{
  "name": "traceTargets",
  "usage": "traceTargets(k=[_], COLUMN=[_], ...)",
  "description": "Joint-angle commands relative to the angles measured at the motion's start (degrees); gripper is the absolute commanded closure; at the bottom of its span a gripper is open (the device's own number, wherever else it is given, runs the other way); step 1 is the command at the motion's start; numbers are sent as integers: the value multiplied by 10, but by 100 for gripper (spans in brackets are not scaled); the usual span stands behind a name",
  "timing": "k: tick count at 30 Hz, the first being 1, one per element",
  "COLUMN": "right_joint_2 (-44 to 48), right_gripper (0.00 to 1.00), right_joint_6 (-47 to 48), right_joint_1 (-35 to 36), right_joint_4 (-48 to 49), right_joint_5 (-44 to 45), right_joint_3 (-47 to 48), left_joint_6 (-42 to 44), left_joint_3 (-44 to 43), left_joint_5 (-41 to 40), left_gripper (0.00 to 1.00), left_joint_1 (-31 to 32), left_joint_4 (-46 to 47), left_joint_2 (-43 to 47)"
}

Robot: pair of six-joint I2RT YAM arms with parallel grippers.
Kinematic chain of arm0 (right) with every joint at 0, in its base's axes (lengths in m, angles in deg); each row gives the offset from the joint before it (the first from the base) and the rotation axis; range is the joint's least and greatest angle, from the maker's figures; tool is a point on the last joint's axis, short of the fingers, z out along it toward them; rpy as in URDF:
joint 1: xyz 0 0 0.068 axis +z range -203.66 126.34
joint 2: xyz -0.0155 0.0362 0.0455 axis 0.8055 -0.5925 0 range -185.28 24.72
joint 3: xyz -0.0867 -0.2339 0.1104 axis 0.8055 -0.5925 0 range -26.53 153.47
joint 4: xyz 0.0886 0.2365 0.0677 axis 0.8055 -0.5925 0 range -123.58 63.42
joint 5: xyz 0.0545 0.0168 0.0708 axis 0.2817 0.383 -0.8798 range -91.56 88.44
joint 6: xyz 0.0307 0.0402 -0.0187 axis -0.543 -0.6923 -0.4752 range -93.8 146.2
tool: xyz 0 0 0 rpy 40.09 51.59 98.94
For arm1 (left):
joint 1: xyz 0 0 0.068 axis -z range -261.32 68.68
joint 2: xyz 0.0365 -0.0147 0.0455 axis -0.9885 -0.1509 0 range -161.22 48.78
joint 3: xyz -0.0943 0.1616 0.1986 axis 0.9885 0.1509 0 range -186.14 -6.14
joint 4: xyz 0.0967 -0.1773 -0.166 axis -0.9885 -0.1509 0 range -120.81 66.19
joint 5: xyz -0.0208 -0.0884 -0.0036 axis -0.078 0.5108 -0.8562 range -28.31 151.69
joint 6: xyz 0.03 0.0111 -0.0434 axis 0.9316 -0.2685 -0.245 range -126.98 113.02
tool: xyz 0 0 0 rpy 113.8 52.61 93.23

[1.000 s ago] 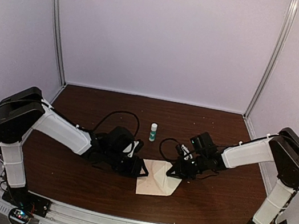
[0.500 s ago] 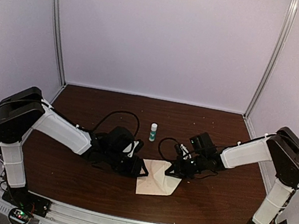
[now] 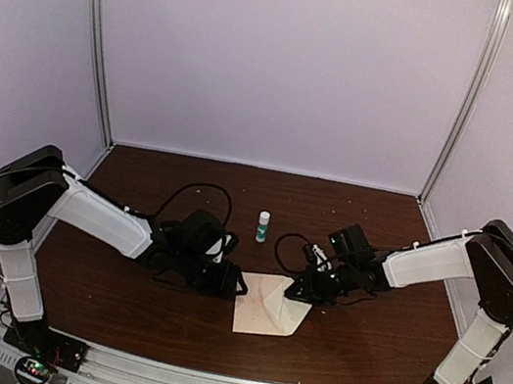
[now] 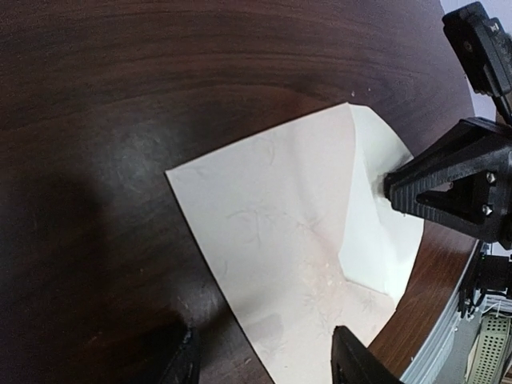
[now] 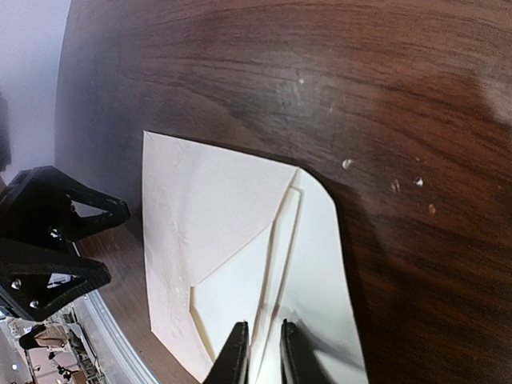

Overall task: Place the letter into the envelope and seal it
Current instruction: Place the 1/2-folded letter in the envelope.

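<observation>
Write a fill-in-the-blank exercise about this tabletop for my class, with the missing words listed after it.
The small pale beige paper envelope lies on the dark ___ wooden table. The small white-and-green bottle stands ___, apart from the envelope. The jaws of the left gripper stand ___.
Missing words: brown; upright; open.

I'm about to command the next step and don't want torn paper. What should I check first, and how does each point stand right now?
1. Left gripper open: ok, jaws wide at the envelope edge.
2. Right gripper gripping the envelope: cannot tell, fingers nearly together at its edge.
3. Envelope fully on the table: ok.
4. Envelope filled and sealed: cannot tell from these views.
5. Small bottle apart from the envelope: ok, upright behind it.
</observation>
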Motion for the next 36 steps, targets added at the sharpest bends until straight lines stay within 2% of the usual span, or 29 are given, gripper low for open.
traceTargets(k=[1,9,14,36], right_joint_2=[3,-20,-32,-56], right_gripper=[83,74,72,82], right_joint_6=[9,9,14,14], right_joint_1=[-3,-3,-3,-2], right_joint_4=[-10,-6,-8,0], right_joint_5=[12,8,5,-16], right_joint_3=[8,27,36,45], left_joint_6=[8,14,21,23], left_joint_3=[10,-4,-16,-24], left_joint_5=[5,14,20,39], left_gripper=[43,44,47,50], left_joint_1=[-17,-24,-25,-26], left_joint_4=[14,28,26,36], left_joint_2=[7,-12,-30,-54])
